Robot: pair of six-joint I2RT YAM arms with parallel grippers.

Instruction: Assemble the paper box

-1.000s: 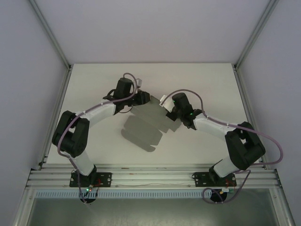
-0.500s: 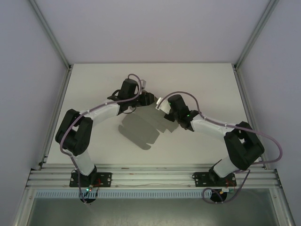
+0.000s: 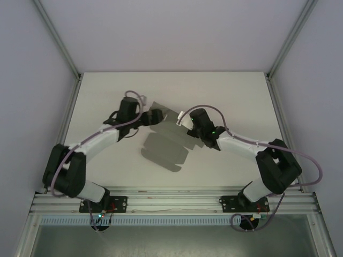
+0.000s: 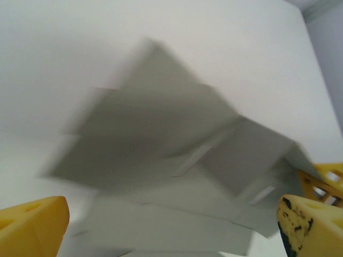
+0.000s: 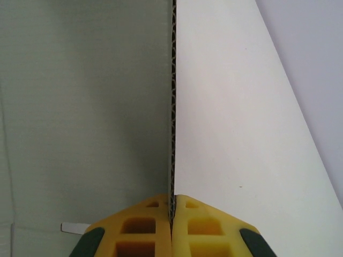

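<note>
Top external: the left claw (image 3: 157, 115) has its fingers apart, right at the left edge of the paper box (image 3: 170, 119). The box is a grey flat die-cut sheet, raised off the white worktop (image 3: 236, 96) and tilted. It spans the gap between the two claws. The right claw (image 3: 189, 131) is at the sheet's right edge, and from here I cannot tell how its fingers stand. The sheet's grey panels and flaps reach out on the near side of both claws.

Left wrist: the left claw (image 4: 171, 230) is wide apart, with one yellow fingertip (image 4: 33, 224) low left and the other low right. The paper box (image 4: 177, 155) sits just ahead of the claw and between the fingertips, blurred, with its flaps and slots showing. I cannot tell whether it touches either finger. The worktop (image 4: 80, 43) lies beyond the sheet.

Right wrist: the right claw (image 5: 172, 213) is clamped together on the paper box (image 5: 80, 107). The corrugated edge runs straight ahead from between the fingers, seen edge-on. The grey face is to the claw's left and the worktop (image 5: 230, 139) to its right.
</note>
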